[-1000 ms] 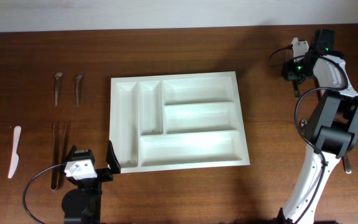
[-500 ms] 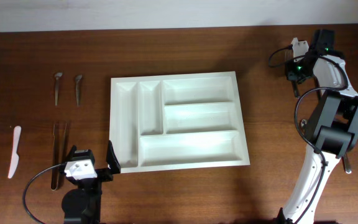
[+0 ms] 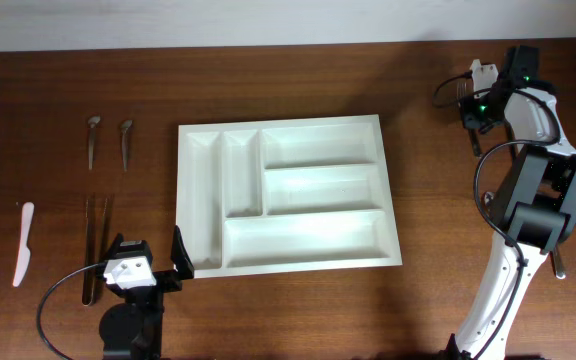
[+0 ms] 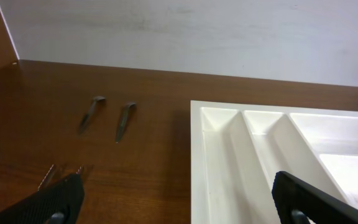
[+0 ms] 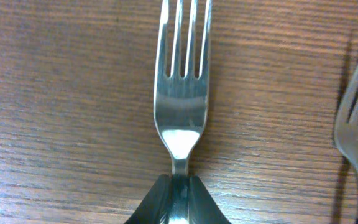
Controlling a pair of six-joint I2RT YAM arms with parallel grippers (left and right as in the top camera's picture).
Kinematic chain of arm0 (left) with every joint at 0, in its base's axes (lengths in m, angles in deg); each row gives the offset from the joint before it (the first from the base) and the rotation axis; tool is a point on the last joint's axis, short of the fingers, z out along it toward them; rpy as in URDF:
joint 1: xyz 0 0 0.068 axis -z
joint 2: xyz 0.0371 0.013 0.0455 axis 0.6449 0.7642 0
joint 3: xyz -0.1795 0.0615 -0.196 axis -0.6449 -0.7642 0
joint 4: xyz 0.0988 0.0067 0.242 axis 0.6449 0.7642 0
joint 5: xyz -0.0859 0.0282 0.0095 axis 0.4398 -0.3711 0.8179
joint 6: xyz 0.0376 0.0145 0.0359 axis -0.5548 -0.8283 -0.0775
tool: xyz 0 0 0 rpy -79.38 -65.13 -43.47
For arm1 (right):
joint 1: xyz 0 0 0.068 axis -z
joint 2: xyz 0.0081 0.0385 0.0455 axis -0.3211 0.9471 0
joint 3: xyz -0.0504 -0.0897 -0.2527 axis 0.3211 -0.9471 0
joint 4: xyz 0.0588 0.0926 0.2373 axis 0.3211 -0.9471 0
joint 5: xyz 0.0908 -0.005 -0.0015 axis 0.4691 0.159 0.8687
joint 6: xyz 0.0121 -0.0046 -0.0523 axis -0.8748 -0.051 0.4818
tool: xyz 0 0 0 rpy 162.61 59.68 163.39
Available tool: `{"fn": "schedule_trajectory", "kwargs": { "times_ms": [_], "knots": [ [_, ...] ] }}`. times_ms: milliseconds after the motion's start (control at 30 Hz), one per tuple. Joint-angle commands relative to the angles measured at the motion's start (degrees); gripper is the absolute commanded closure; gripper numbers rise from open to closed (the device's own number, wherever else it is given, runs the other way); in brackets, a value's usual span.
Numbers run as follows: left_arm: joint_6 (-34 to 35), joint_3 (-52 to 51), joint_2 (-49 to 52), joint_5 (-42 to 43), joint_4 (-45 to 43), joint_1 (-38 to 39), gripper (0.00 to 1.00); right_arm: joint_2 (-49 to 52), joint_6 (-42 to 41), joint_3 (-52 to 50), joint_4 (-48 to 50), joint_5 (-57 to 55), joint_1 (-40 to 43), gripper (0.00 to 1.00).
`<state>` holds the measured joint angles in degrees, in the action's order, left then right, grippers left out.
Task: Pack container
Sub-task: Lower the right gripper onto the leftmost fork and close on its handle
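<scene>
The white container (image 3: 392, 200) lies mid-table, and its left rim (image 4: 196, 155) shows in the left wrist view. My left gripper (image 3: 150, 252) hovers at its front left corner. It is open (image 4: 182, 208), with one finger over the wood, the other over the tray, and nothing between them. At the far right edge of the table my right gripper (image 3: 471, 103) is low over the wood. In the right wrist view it is shut (image 5: 179, 200) on the neck of a steel fork (image 5: 180, 106). The fork lies flat with its tines pointing away.
A second fork (image 5: 356, 118) lies just right of the held one. Left of the container are two small dark spoons (image 3: 92, 140) (image 3: 126, 142), a pair of thin tongs (image 3: 95, 245) and a white plastic knife (image 3: 23, 243). A wall runs behind the table.
Neither arm has visibly shifted in the overhead view. The right jaws have drawn in onto the fork's neck.
</scene>
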<state>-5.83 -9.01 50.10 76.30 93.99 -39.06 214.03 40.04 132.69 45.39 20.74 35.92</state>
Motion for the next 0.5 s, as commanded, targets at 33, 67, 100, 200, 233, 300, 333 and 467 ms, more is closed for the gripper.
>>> {"fn": "schedule_trajectory", "kwargs": {
  "times_ms": [33,67,100,200,233,300,333,467],
  "knots": [
    [0.11,-0.28,-0.11,0.61,-0.15,0.22,0.01,1.25,-0.42,2.01,-0.22,-0.92,0.15,0.94],
    [0.13,-0.28,-0.13,0.61,-0.15,0.22,0.01,1.25,-0.42,2.01,-0.22,-0.92,0.11,0.94],
    [0.13,-0.28,-0.11,0.61,-0.15,0.22,0.01,1.25,-0.42,2.01,-0.26,-0.92,0.11,0.95],
    [0.11,-0.28,-0.11,0.61,-0.15,0.22,0.01,1.25,-0.42,2.01,-0.44,-0.92,0.11,0.96],
    [0.13,-0.28,-0.11,0.59,-0.15,0.22,0.01,1.25,-0.42,2.01,-0.42,-0.92,0.11,0.96],
    [0.13,-0.28,-0.11,0.61,-0.15,0.22,0.01,1.25,-0.42,2.01,-0.42,-0.92,0.11,0.96],
    [0.13,-0.28,-0.11,0.61,-0.17,0.22,0.01,1.25,-0.42,2.01,-0.42,-0.92,0.11,0.96],
    [0.13,-0.28,-0.11,0.61,-0.15,0.22,0.01,1.22,-0.39,2.67,-0.96,-0.90,-0.02,0.96]
  ]
}}
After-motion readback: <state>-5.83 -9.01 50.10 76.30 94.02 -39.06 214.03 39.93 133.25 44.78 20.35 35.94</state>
